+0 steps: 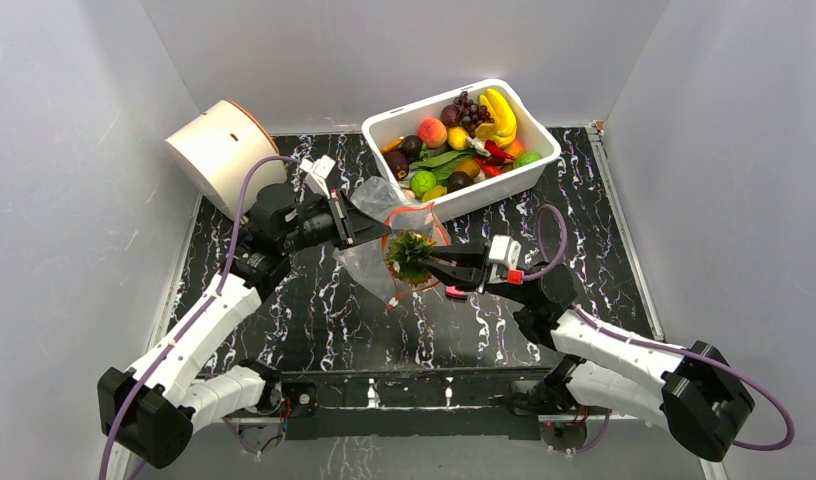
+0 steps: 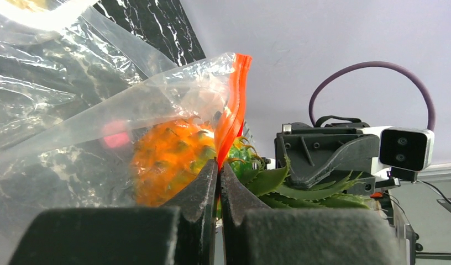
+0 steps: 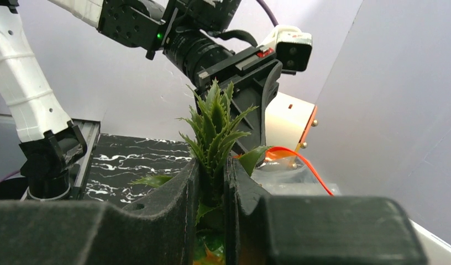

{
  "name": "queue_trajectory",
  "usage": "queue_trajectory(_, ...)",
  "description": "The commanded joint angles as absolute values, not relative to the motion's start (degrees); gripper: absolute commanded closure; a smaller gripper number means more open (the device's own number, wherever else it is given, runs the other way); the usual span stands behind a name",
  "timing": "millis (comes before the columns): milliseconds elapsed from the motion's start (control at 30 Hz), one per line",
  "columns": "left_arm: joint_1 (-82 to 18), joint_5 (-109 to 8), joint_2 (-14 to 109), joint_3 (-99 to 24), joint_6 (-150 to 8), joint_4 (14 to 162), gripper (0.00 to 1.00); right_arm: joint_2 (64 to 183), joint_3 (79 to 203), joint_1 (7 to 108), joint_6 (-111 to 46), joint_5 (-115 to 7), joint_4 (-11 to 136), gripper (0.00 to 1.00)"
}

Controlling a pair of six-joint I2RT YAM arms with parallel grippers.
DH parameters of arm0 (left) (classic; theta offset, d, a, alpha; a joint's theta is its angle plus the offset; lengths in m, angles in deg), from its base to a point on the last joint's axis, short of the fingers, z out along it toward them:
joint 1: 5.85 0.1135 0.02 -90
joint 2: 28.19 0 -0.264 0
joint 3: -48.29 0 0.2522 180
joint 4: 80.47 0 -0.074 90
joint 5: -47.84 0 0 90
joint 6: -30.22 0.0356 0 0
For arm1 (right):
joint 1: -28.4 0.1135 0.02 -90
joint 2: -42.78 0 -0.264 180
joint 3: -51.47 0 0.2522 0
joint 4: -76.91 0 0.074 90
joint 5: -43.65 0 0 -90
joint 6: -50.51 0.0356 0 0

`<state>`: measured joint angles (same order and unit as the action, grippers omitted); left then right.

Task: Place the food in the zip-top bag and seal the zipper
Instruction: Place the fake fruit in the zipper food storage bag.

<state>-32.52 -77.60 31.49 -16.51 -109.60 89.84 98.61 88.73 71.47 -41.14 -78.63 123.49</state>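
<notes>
- Right gripper (image 1: 433, 268): on the right side of the zip-top bag (image 1: 367, 262). Fingers pinch the pineapple (image 1: 411, 256) at the base of its green crown (image 3: 214, 128). This is the arm carrying the fruit.
- Pineapple: sits in the bag's mouth, orange body behind the clear film and crown outside. Its long axis runs through the mouth, body end leading in, crown pointing back out.
- Zipper (image 2: 235, 105): red-orange strip ringing the open mouth.
- Left gripper (image 2: 218, 165): on the far-left side of the bag, fingers pressed together on the zipper edge.
- White bin (image 1: 384, 126): beyond the bag, holding other toy fruit.
- Likely next move: release the pineapple into the bag.
</notes>
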Motion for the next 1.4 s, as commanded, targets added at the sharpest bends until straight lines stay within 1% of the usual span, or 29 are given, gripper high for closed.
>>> queue_trajectory(0, -32.15, -80.82, 30.68, -15.83, -111.53, 92.50, 1.00, 99.29, 89.21, 71.72, -41.88, -77.93, 133.71, 0.98)
queue_trajectory(200, -32.14, -83.44, 31.76, -16.00, -111.64, 93.65, 1.00, 98.22, 90.27, 71.70, -43.01, -80.92, 135.74, 0.97)
queue_trajectory(400, -32.17, -86.93, 32.49, -15.78, -113.10, 95.20, 1.00, 97.80, 86.92, 71.73, -49.45, -80.29, 132.56, 0.95)
queue_trajectory(567, -32.12, -88.04, 32.97, -16.19, -112.34, 94.81, 1.00, 98.13, 87.38, 71.69, -53.60, -79.06, 126.90, 0.93)
queue_trajectory(700, -32.12, -88.44, 33.16, -17.18, -110.93, 93.84, 1.00, 98.65, 84.57, 71.66, -49.31, -75.89, 130.71, 0.86)
queue_trajectory(800, -32.12, -88.17, 33.16, -17.06, -110.28, 92.93, 1.00, 98.83, 82.22, 71.66, -46.81, -75.45, 132.63, 0.86)
queue_trajectory(900, -32.12, -87.41, 32.84, -16.72, -110.28, 92.87, 1.00, 98.47, 82.08, 71.66, -45.74, -71.16, 131.43, 0.85)
queue_trajectory(1000, -32.11, -85.33, 32.25, -17.15, -108.48, 91.04, 1.00, 98.48, 82.07, 71.71, -42.83, -66.55, 130.69, 0.78)
queue_trajectory(1133, -31.89, -82.53, 32.19, -16.81, -105.99, 88.85, 1.00, 99.55, 81.47, 71.69, -40.54, -66.83, 129.71, 0.71)
queue_trajectory(1233, -31.54, -81.37, 32.28, -16.08, -105.48, 88.68, 1.00, 99.78, 80.94, 71.73, -39.88, -67.01, 127.32, 0.62)
queue_trajectory(1300, -31.39, -79.91, 31.97, -16.07, -104.39, 87.31, 1.00, 99.22, 81.86, 71.73, -39.58, -66.96, 122.94, 0.56)
queue_trajectory(1367, -31.27, -77.69, 31.40, -16.32, -102.63, 85.23, 1.00, 98.43, 86.54, 71.72, -40.07, -67.64, 112.39, 0.52)
